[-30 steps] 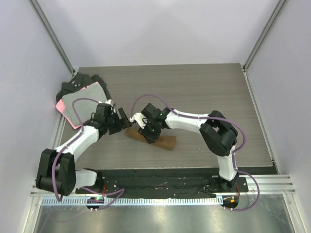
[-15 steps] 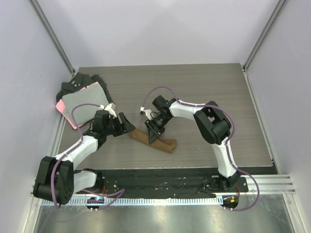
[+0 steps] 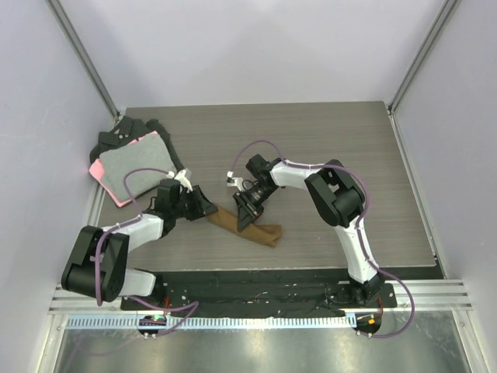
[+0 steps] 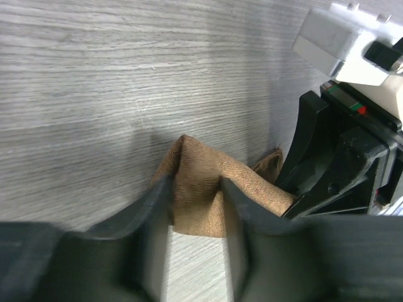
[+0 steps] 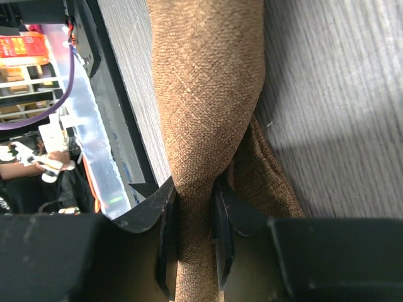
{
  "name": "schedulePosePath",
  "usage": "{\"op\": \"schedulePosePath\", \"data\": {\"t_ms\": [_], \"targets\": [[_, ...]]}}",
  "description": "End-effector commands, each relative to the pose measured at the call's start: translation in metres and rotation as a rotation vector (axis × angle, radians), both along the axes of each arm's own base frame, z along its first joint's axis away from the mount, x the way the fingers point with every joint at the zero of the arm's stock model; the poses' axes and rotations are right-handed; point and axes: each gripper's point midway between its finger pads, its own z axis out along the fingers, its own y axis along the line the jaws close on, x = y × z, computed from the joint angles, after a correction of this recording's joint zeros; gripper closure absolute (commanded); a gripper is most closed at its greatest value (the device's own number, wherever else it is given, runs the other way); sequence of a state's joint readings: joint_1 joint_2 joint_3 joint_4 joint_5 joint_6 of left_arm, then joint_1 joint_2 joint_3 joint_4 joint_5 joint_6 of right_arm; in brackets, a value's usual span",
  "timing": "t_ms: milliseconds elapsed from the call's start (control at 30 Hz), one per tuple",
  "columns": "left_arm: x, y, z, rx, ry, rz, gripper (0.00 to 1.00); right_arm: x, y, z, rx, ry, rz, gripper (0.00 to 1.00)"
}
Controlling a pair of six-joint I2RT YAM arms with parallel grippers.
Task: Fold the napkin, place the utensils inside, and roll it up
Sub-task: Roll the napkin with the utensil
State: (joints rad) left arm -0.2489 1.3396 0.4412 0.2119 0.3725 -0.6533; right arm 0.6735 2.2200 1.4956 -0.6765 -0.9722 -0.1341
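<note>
Napkin (image 3: 268, 231) is bunched into a long bundle, near-centre on the table (image 3: 334, 140). Left gripper (image 4: 195, 184) fingers press on its left end. Right gripper (image 5: 194, 189) fingers pinch a fold mid-bundle, just beside. Far left: grey cloth (image 3: 132, 167) on black cloths (image 3: 116, 134).

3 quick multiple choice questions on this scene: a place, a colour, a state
1. Where on the table does the grey cloth lie? A near right corner; B far left; C centre.
2. What colour is the napkin? A brown; B white; C blue.
3. What is the right gripper doing? A open above the table; B holding a cup; C shut on the napkin.
Answers: B, it lies by the left wall towards the far end, on black cloths; A, both wrist views show brown weave; C, its fingers pinch the fabric between them.
</note>
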Motion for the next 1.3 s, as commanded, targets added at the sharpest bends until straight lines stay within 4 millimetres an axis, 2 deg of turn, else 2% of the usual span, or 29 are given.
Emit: {"op": "schedulePosePath", "data": {"t_ms": [0,100,133,167,200,233,300,333,367,433,467,533,567,600,633,700,833,900,933,1067,1267], "targets": [[0.008,-0.011,0.003,-0.029,-0.056,-0.042,0.68,0.005,-0.001,-0.008,-0.025,0.006,-0.012,0.71],[0.006,-0.013,-0.003,-0.028,-0.033,-0.053,0.84,0.01,-0.002,-0.006,-0.041,-0.007,-0.029,0.71],[0.004,-0.012,-0.007,-0.025,-0.013,-0.054,0.88,0.015,-0.002,-0.001,-0.053,-0.04,-0.043,0.69],[0.007,-0.012,-0.006,-0.022,-0.009,-0.052,0.97,0.018,-0.002,0.003,-0.06,-0.056,-0.052,0.67],[0.006,-0.012,-0.009,-0.015,0.008,-0.049,1.0,0.022,-0.002,0.007,-0.068,-0.078,-0.063,0.66],[0.002,-0.01,-0.013,-0.004,0.047,-0.049,1.0,0.031,-0.003,0.018,-0.085,-0.147,-0.086,0.6],[0.005,-0.009,-0.014,0.014,0.077,-0.041,1.0,0.042,-0.004,0.033,-0.106,-0.213,-0.13,0.56],[0.004,-0.009,-0.015,0.019,0.095,-0.042,1.0,0.053,-0.008,0.035,-0.141,-0.278,-0.169,0.49],[0.002,-0.008,-0.018,0.031,0.141,-0.042,1.0,0.06,-0.009,0.057,-0.132,-0.347,-0.195,0.45],[0.0,-0.008,-0.019,0.039,0.179,-0.039,1.0,0.068,-0.011,0.069,-0.144,-0.461,-0.223,0.39],[-0.002,-0.007,-0.019,0.046,0.216,-0.031,1.0,0.073,-0.013,0.088,-0.163,-0.587,-0.252,0.35],[-0.004,-0.006,-0.021,0.049,0.261,-0.017,1.0,0.076,-0.014,0.093,-0.171,-0.747,-0.26,0.32],[-0.006,-0.005,-0.02,0.058,0.29,-0.01,1.0,0.072,-0.012,0.107,-0.183,-0.868,-0.271,0.29],[-0.007,-0.005,-0.02,0.061,0.307,-0.01,1.0,0.073,-0.013,0.111,-0.199,-0.961,-0.263,0.28],[-0.006,-0.006,-0.019,0.059,0.316,-0.014,1.0,0.066,-0.011,0.103,-0.204,-1.034,-0.249,0.27],[-0.004,-0.007,-0.016,0.053,0.325,-0.02,1.0,0.056,-0.009,0.107,-0.275,-1.22,-0.241,0.27],[-0.001,-0.01,-0.014,0.04,0.338,-0.029,1.0,0.032,0.002,0.085,-0.328,-1.405,-0.133,0.27],[0.001,-0.011,-0.012,0.036,0.331,-0.031,1.0,0.026,0.008,0.078,-0.337,-1.435,-0.109,0.27],[0.001,-0.012,-0.011,0.034,0.333,-0.034,1.0,0.022,0.011,0.068,-0.354,-1.441,-0.083,0.27],[0.001,-0.012,-0.011,0.035,0.337,-0.036,1.0,0.018,0.017,0.047,-0.372,-1.438,-0.022,0.27],[0.001,-0.012,-0.01,0.036,0.334,-0.044,1.0,0.022,0.01,0.026,-0.443,-1.442,0.019,0.27]]}}
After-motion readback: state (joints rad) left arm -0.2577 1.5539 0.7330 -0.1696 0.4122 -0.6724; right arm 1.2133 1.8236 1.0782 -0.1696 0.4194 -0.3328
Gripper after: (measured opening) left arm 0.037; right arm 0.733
